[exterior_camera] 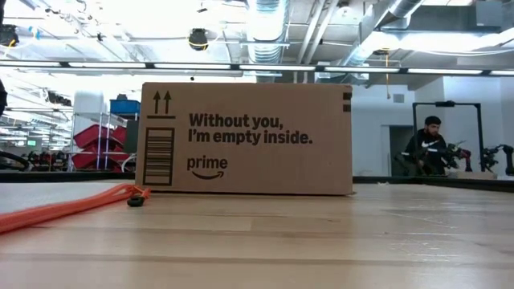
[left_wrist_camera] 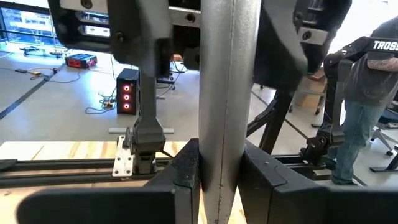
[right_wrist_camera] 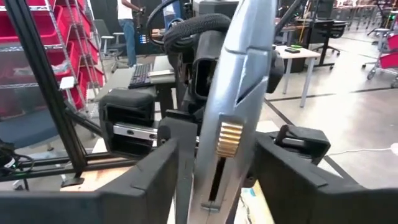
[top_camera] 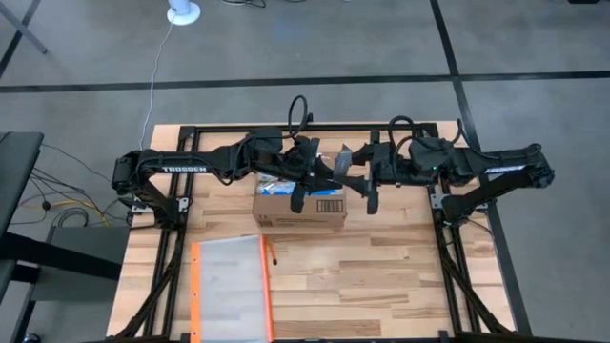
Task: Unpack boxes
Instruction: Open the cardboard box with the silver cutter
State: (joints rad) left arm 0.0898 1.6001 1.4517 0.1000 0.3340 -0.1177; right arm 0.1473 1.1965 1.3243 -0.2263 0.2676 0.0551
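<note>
The left gripper (top_camera: 303,186) hung over the box (top_camera: 300,206), which stood on the wooden counter (top_camera: 381,276) toward its far side, between the two arms. In its wrist view, its fingers (left_wrist_camera: 186,180) were pressed against both sides of a flat silvery tool (left_wrist_camera: 221,112), apparently a box cutter. Just across it, the right gripper (top_camera: 367,186) also had its fingers (right_wrist_camera: 283,174) close on either side of the same tool (right_wrist_camera: 239,93), whose ribbed brass slider (right_wrist_camera: 231,138) faced that wrist camera; I could not tell whether they actually pinched it.

This looked like a handover or a regrip before cutting the tape. To do it well, one pair of fingers should keep its clamp until the other has a firm one, and the slider should stay clear of the fingers. Near the counter's front, well away from both grippers, lay an orange-edged pouch (top_camera: 229,286), out of the work.
</note>
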